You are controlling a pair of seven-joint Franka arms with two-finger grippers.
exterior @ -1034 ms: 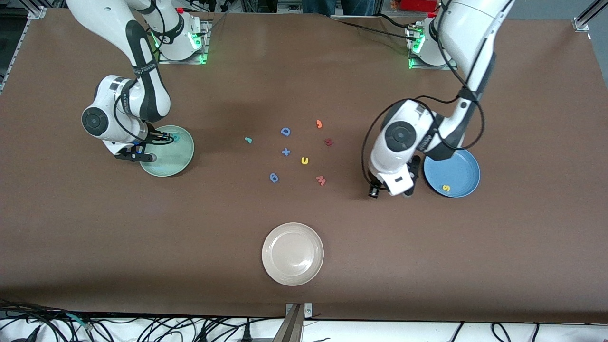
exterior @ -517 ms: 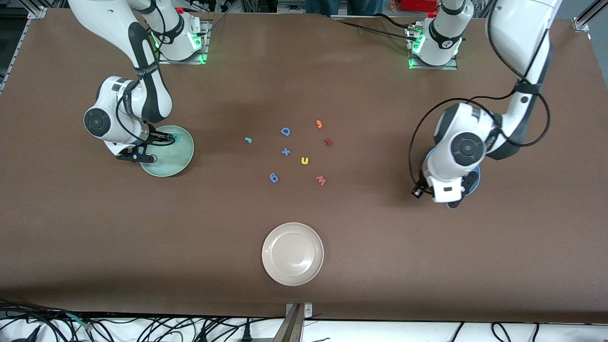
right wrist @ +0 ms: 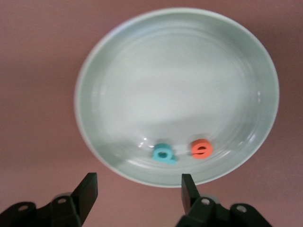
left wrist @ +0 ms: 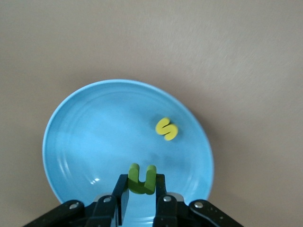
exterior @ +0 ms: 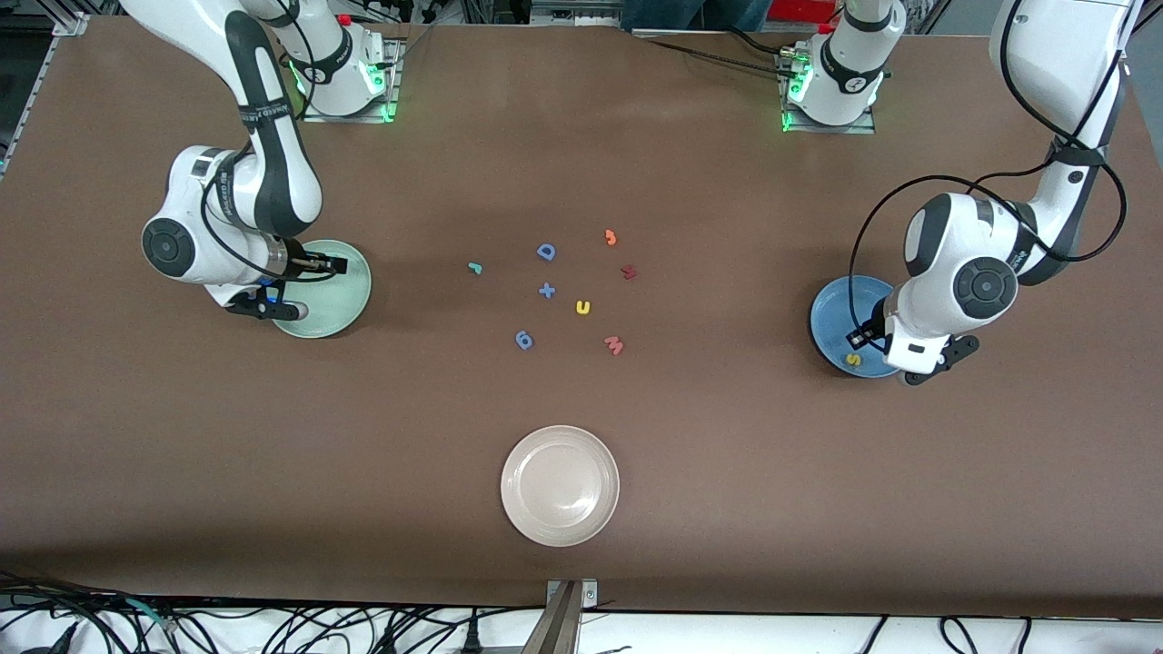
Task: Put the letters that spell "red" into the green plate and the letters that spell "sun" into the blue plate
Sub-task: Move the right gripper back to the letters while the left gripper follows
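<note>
One olive-green "n" [left wrist: 141, 179] sits pinched between the left jaws.

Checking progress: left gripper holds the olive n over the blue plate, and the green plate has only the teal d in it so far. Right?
One error: the green plate holds two letters, the teal d and the orange e, as the right wrist view shows. The left gripper does hold the olive n over the blue plate.

A wide table covered in matte brown sheeting [exterior: 727, 454] fills the view under soft, even light. Silver aluminium frame corners [exterior: 68, 23] show at its upper edges. Tangled black cables [exterior: 273, 627] lie along a white strip below its lower edge.
</note>
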